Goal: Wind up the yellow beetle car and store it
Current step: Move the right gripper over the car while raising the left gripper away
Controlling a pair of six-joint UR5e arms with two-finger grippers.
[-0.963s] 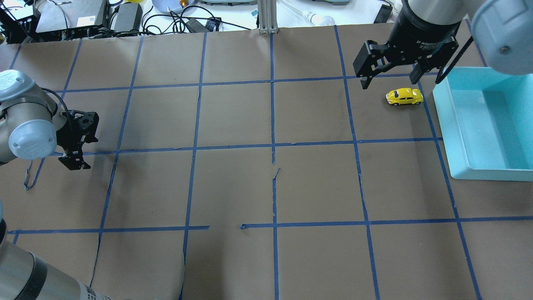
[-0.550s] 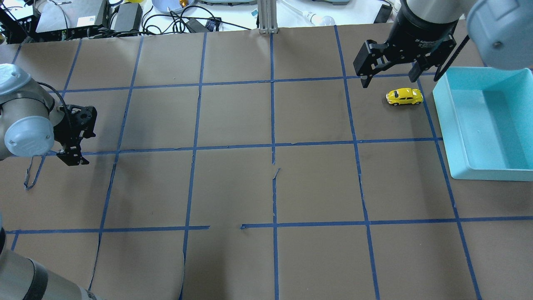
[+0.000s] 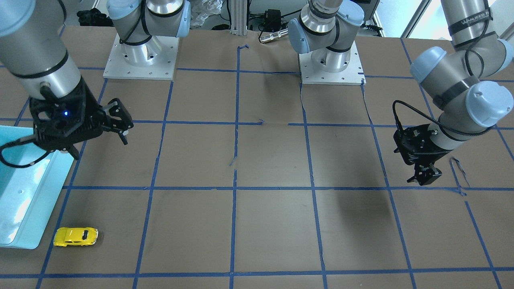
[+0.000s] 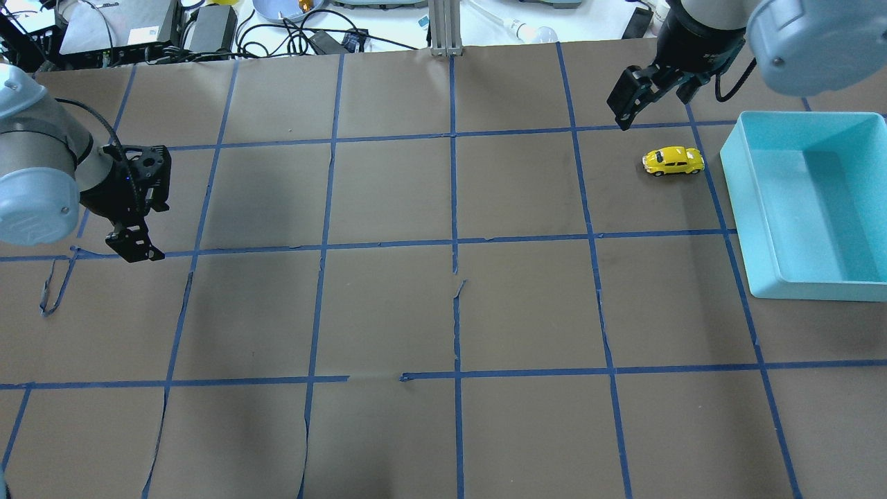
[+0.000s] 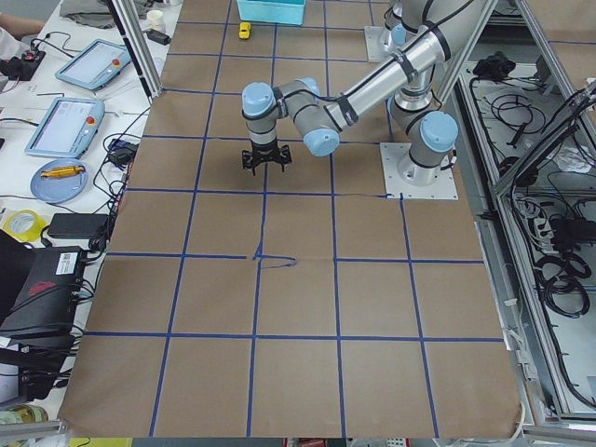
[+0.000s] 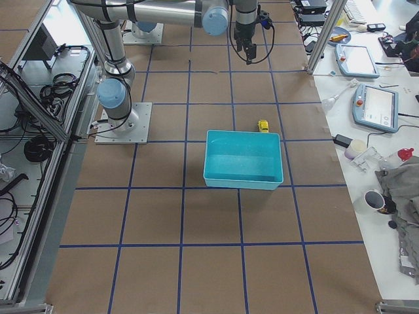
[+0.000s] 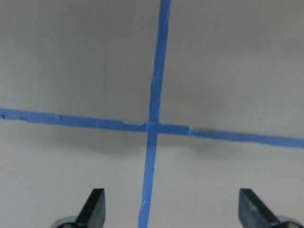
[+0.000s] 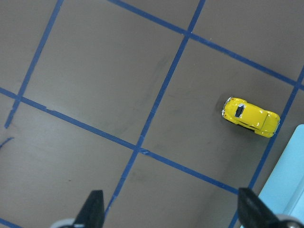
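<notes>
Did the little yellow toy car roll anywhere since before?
No. The tiny glossy yellow beetle car sits at the same spot, just left of the light blue plastic bin, with the same gap to its wall.

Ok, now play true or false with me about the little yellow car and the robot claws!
1. The yellow beetle car sits on the table next to the blue bin. True.
2. The right claw is holding the car. False: it is open and holds nothing, and the car lies apart from it on the table.
3. The left claw is open, over a cross of blue tape. True.
4. The car is already inside the bin. False: it is outside, just beside the bin's wall.
5. The car is upside down. False: its roof faces up.
</notes>
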